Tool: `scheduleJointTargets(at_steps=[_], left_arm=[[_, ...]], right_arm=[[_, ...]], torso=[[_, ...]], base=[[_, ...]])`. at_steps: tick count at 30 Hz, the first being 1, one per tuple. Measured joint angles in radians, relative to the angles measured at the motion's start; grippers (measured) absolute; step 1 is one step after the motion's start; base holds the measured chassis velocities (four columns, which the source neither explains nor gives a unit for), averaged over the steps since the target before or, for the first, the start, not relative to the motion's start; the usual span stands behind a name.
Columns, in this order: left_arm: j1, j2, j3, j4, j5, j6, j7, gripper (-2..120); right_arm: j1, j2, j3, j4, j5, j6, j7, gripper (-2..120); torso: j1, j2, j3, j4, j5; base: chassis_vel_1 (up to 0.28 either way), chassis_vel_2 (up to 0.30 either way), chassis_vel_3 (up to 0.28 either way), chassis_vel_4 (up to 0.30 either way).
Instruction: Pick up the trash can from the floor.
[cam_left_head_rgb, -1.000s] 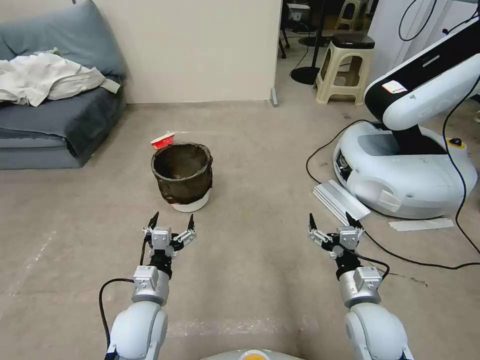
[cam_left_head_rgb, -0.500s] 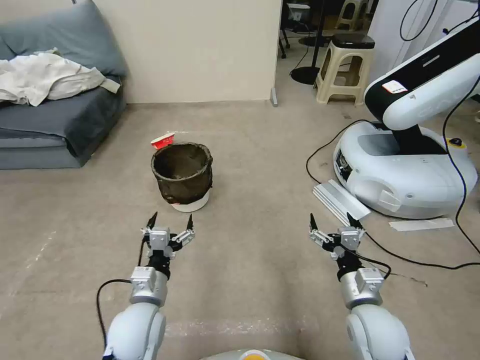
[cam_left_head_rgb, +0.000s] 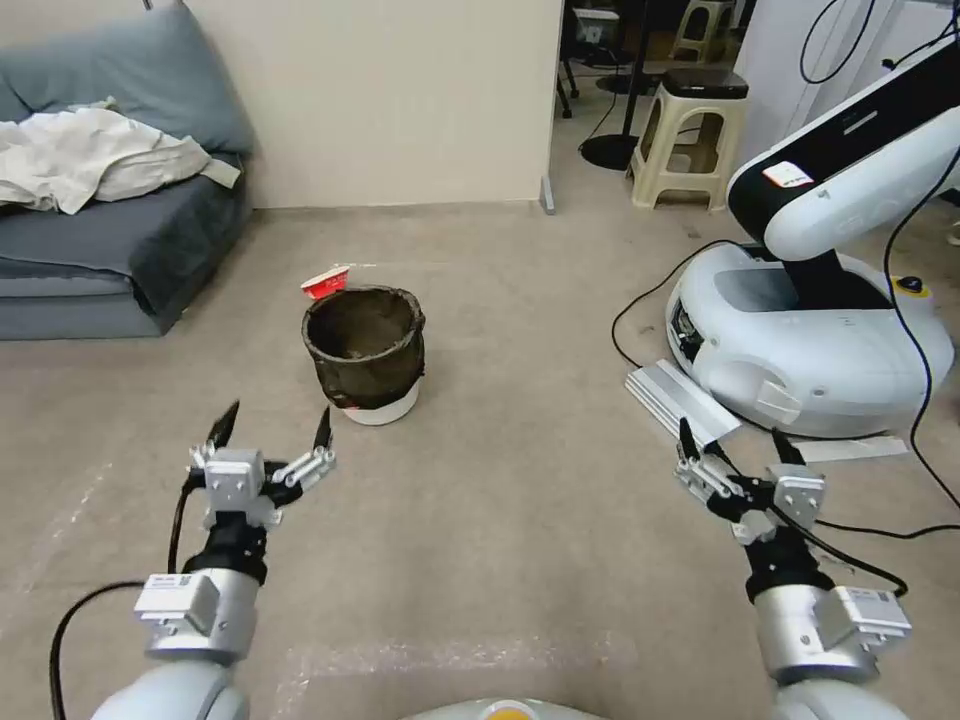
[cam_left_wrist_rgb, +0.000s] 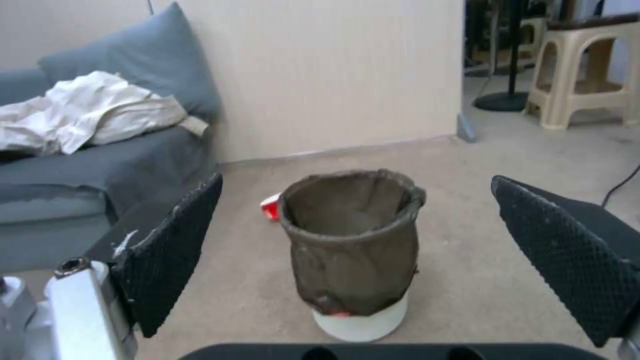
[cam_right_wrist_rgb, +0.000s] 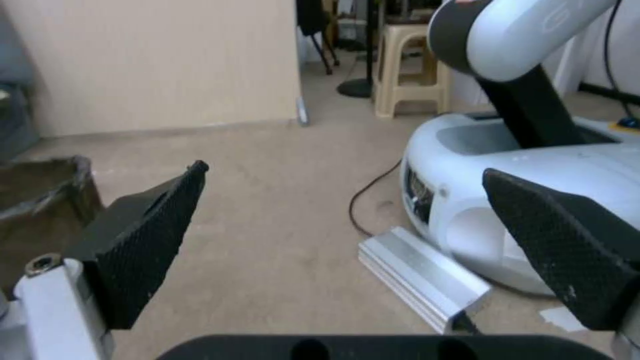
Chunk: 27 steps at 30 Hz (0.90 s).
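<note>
My left gripper (cam_left_head_rgb: 274, 425): fingers spread, holding nothing, above the floor (cam_left_head_rgb: 500, 500).
My right gripper (cam_left_head_rgb: 732, 443): fingers spread, holding nothing.
Trash can (cam_left_head_rgb: 366, 352): upright on the floor, just ahead of my left gripper, apart from it.

Both arms raised, jaws spread

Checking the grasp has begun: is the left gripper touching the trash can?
No, the open left gripper hovers short of the trash can, with bare floor between them.
</note>
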Motion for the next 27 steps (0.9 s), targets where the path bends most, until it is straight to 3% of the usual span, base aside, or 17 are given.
scheduleJointTargets(at_steps=[27], left_arm=[[-0.001,-0.007,0.015,0.001,0.016,-0.008,0.003,100]], right_arm=[[0.002,-0.001,-0.007,-0.004,-0.001,0.009,0.017,100]], torso=[[0.000,0.000,0.000,0.0000,0.0001]], base=[[0.000,0.000,0.000,0.000]])
